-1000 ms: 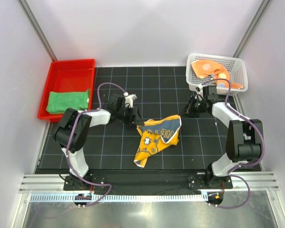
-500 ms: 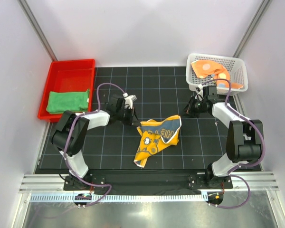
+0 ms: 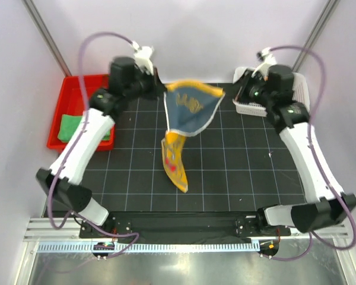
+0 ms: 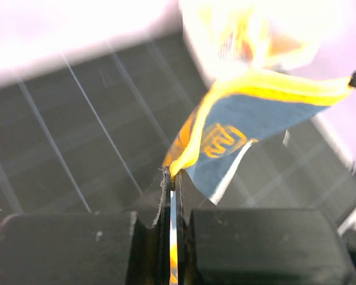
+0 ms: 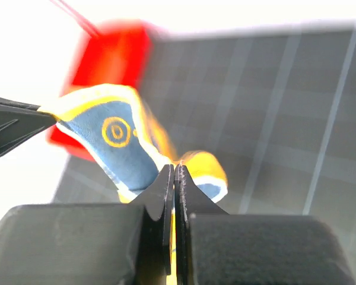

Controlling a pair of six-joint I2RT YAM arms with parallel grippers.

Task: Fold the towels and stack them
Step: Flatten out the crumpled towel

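The yellow-orange towel (image 3: pixel 190 110), blue-grey on the side facing the camera, hangs in the air over the back of the mat. Its top edge is stretched between both grippers and a yellow tail (image 3: pixel 175 161) droops toward the mat. My left gripper (image 3: pixel 164 90) is shut on the left top corner; in its wrist view the jaws (image 4: pixel 173 178) pinch the yellow hem of the towel (image 4: pixel 255 113). My right gripper (image 3: pixel 225 92) is shut on the right top corner, pinching the hem of the towel (image 5: pixel 115 142) at its jaws (image 5: pixel 174 169). A green towel (image 3: pixel 68 126) lies folded in the red tray.
The red tray (image 3: pixel 77 89) stands at the back left, partly behind my left arm. The white mesh basket (image 3: pixel 242 107) stands at the back right, mostly hidden by my right arm. The black gridded mat (image 3: pixel 243 160) lies below the hanging towel.
The left gripper closed on the yellow towel. Both arms rose from low over the mat to high at the back, lifting the crumpled towel and stretching it between them.
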